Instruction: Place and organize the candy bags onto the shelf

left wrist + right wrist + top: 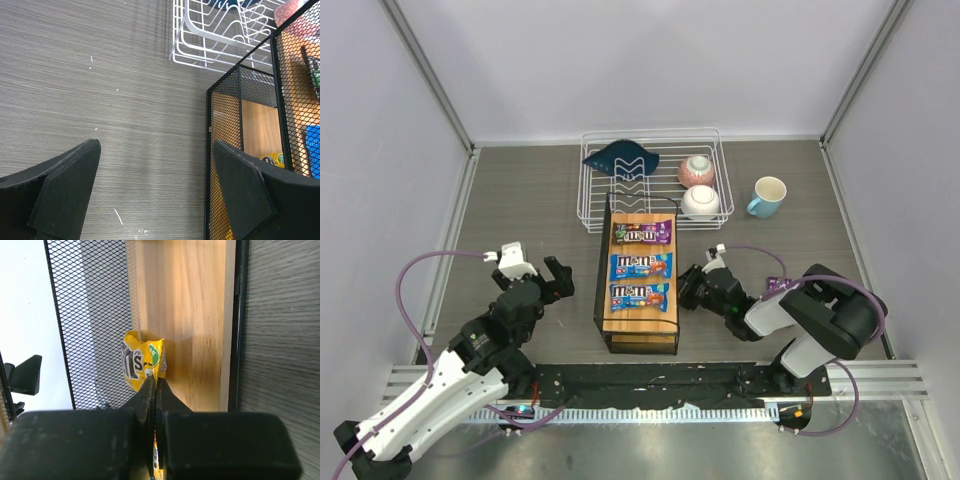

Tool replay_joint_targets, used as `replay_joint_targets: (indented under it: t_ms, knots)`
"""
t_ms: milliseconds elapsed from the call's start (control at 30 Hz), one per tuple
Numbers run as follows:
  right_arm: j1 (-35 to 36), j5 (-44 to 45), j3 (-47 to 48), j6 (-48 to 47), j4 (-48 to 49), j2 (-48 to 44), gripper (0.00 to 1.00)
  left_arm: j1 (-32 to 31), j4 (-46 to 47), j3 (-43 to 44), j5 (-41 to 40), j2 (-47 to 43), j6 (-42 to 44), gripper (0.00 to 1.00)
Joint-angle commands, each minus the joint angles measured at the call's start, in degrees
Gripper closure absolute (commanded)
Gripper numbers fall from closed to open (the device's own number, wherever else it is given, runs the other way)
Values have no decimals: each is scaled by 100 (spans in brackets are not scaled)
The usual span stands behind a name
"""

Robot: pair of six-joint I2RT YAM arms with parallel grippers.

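The shelf (639,330), a black mesh frame with wooden planks, stands mid-table. On its top plank lie a purple candy bag (642,233) and two blue candy bags (641,265) (640,296). My right gripper (686,290) reaches into the shelf's right side, shut on a yellow candy bag (142,362) held over the lower plank (192,335). My left gripper (552,279) is open and empty over the table, left of the shelf; the shelf's mesh corner (240,105) shows in the left wrist view, with a bit of yellow packet (272,159) behind the mesh.
A white wire dish rack (650,178) behind the shelf holds a dark blue item (626,157) and two bowls (697,170) (701,202). A light blue mug (767,196) stands to its right. A small purple item (779,285) lies by the right arm.
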Motion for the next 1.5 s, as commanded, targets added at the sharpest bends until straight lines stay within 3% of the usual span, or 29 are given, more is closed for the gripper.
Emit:
replay_joint_targets:
  t_ms: [0, 433, 767, 1000, 1467]
  knots:
    - [114, 228, 124, 100, 459, 201, 99, -27, 163, 17, -22, -13, 56, 0]
    - [149, 263, 45, 188, 636, 255, 99, -27, 154, 17, -22, -65, 56, 0]
    - [149, 281, -34, 65, 293, -9, 73, -27, 162, 35, -13, -39, 56, 0]
    - [158, 316, -104, -23, 3, -342, 62, -27, 127, 26, -4, -83, 47, 0]
    - [149, 1045, -324, -269, -1383, -1581, 52, -27, 110, 35, 5, -101, 47, 0]
